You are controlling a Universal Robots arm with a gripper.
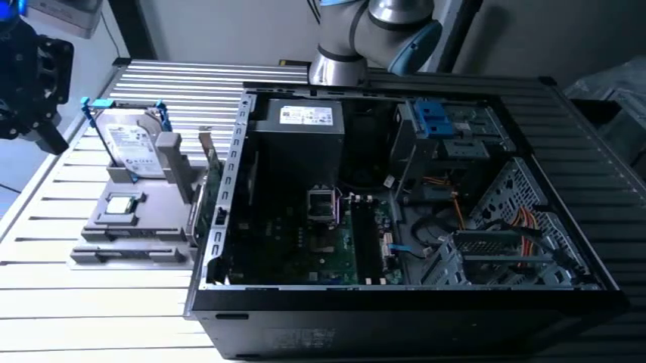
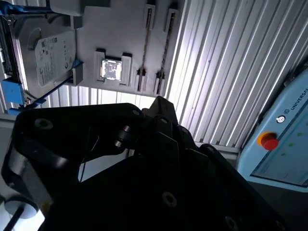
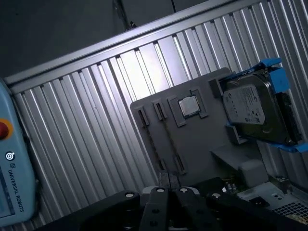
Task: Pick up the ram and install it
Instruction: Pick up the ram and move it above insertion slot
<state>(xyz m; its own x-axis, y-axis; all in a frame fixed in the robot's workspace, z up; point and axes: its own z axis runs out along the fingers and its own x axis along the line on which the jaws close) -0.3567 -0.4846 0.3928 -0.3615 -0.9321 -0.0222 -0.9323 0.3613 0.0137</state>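
Observation:
The ram (image 2: 146, 45) (image 3: 153, 137) shows edge-on as two thin dark strips standing in the slots of a grey holder (image 1: 141, 227) (image 2: 120, 29) (image 3: 202, 139) on the slatted table. My dark gripper (image 1: 30, 91) (image 2: 159, 103) (image 3: 169, 183) hovers high over the table's far corner at the exterior view's left, apart from the holder. In the first wrist view its fingertips sit pressed together with nothing between them. The ram slots lie just past the fingertips in both wrist views.
A silver hard drive (image 1: 131, 147) in a blue frame and a small square processor (image 1: 121, 204) share the holder. An open computer case (image 1: 565, 249) fills the middle, with the motherboard (image 1: 343, 242) inside. A teach pendant (image 2: 284, 139) lies off the table. The arm's base (image 1: 338, 64) stands behind the case.

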